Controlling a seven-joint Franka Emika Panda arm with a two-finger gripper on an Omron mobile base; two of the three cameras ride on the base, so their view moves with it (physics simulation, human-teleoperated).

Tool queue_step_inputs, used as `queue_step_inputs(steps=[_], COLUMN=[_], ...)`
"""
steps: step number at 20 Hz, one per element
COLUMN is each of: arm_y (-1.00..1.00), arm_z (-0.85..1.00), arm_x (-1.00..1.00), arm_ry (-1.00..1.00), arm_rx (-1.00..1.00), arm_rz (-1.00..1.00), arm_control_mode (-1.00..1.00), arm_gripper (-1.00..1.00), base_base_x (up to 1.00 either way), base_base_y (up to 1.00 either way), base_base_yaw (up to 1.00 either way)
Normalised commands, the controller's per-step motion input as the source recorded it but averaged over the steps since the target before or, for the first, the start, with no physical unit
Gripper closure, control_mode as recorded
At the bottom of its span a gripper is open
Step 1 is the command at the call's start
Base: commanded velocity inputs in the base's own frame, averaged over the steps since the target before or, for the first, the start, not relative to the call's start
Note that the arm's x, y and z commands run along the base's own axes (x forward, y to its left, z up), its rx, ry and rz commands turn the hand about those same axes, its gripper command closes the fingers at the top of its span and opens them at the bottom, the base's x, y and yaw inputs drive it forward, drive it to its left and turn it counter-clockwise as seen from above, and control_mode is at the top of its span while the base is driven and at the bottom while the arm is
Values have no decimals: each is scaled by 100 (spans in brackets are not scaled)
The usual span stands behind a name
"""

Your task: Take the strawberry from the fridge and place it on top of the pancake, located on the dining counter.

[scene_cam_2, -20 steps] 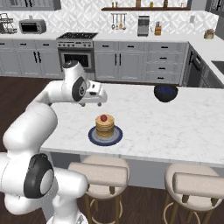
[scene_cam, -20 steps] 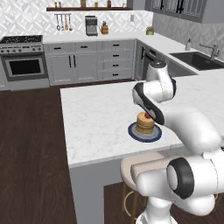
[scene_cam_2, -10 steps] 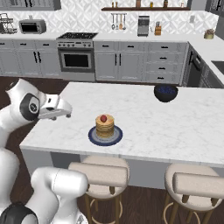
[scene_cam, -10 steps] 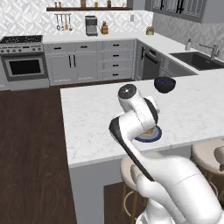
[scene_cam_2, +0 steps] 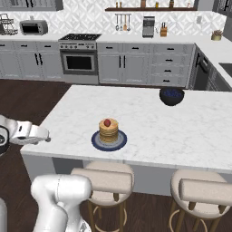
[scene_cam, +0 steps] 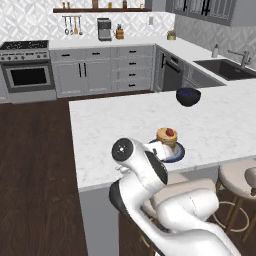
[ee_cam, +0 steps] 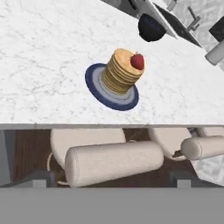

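The strawberry [ee_cam: 137, 61] [scene_cam_2: 107, 122] [scene_cam: 170, 132] rests on top of the pancake [ee_cam: 120, 70] [scene_cam_2: 108, 130] [scene_cam: 165, 138]. The stack stands on a dark blue plate [ee_cam: 97, 85] [scene_cam_2: 97, 142] [scene_cam: 177, 153] on the dining counter [scene_cam_2: 181, 131] [scene_cam: 110, 130] [ee_cam: 43, 52]. My gripper [scene_cam_2: 46, 138] hangs at the counter's near left corner, well left of the plate, open and holding nothing. From the hand, I look down at the plate from beyond the counter's front edge. The fridge is out of view.
A dark blue bowl [scene_cam_2: 171, 96] [scene_cam: 188, 96] [ee_cam: 151, 27] sits farther back on the counter. Two padded stools [scene_cam_2: 105, 177] [scene_cam_2: 205, 189] [ee_cam: 113, 161] stand under its front edge. My own arm [scene_cam: 150, 180] rises in front of the counter. Cabinets and a stove [scene_cam_2: 80, 53] line the back wall.
The arm has swung away from above the pancake, left and down to the counter's near corner. The strawberry stays on the stack. The views themselves have not shifted.
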Motion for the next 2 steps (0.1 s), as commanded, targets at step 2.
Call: queue_step_inputs(steps=[2], arm_y=[28], arm_z=[0], arm_x=[-5], arm_ry=[1], arm_rx=[-10], arm_rz=[0], arm_control_mode=[-100], arm_gripper=[-100], base_base_x=[0], base_base_y=[0], base_base_yaw=[0])
